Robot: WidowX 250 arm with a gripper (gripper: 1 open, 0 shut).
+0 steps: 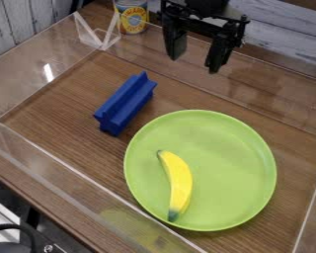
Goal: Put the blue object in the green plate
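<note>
A: State the background.
B: A brown wooden surface [82,134], enclosed by clear low walls [71,169]. A can [133,16] stands at the far edge, toward the left of the view.

A: State the condition of the claw.
B: The claw [197,57] is black and positioned at the top of the view, beyond the plate [236,158]. Its two fingers are spread wide, with bare wood visible between them.

A: Locate the block.
B: The block [125,103] is blue and lies on the surface, outside the plate. It is just beside the plate's upper-left rim, set diagonally, its far end pointing toward the top of the view.

A: Describe the plate and its contents.
B: The plate is round and green, and lies flat. It holds one yellow banana [178,185], placed left of centre, lengthwise from the middle toward the near rim.

A: Identify the remaining item.
B: A black cable [19,228], at the lower-left corner. It is partly cut off by the frame.
</note>
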